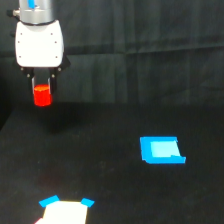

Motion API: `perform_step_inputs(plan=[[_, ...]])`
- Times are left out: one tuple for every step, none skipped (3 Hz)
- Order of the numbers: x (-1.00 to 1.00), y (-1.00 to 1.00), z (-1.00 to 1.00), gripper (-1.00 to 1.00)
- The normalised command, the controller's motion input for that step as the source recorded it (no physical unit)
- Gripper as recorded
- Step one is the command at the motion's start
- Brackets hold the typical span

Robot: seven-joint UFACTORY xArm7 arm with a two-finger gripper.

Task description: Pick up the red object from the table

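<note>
The red object (42, 95) is a small bright red-orange block hanging in the air at the exterior view's upper left. My gripper (42, 90) has a white body and dark fingers, and it is shut on the block's top part. The block's lower end sticks out below the fingertips. It hangs clear above the black table (100, 165), with a faint dark shadow on the surface beneath it.
A flat blue rectangle (161, 150) lies on the table at the right of centre. A white patch with blue corners (65, 211) sits at the bottom edge, left of centre. A black cloth backdrop (150, 45) hangs behind the table.
</note>
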Motion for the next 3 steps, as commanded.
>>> perform_step_inputs(plan=[[-0.2,-0.38,-0.11,-1.0],[0.08,-0.58,0.77,-1.0],[0.43,-0.47,0.95,-1.0]])
